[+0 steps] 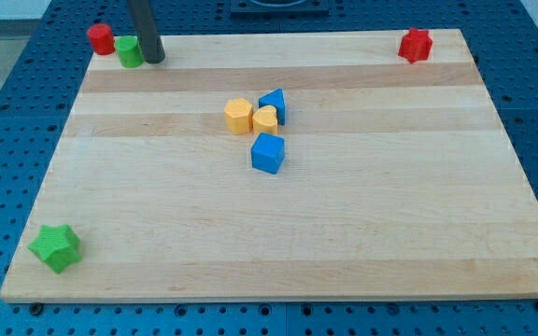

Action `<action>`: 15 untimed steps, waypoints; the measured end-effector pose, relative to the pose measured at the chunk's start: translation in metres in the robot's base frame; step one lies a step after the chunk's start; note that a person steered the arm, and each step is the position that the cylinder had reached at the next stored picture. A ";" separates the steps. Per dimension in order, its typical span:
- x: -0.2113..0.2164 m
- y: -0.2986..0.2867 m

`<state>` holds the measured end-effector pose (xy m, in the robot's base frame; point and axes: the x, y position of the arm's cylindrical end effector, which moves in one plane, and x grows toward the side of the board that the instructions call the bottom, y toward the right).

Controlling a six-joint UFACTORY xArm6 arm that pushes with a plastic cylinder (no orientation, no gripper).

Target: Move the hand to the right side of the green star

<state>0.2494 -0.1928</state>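
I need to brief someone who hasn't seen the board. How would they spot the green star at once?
Start at the wooden board and go to its corner at the view's bottom left. The green star-shaped block sits there alone. The only other green piece, a green cylinder, is at the view's top left beside my tip.

Green star (55,247) (bright), pale wooden board (390,215).

Single camera, raised, looking down at an angle over the wooden board (278,233) from its near edge. Whole board in frame, mid distance.
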 end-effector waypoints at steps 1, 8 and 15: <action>0.022 0.013; 0.194 0.015; 0.315 0.015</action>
<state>0.5645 -0.1776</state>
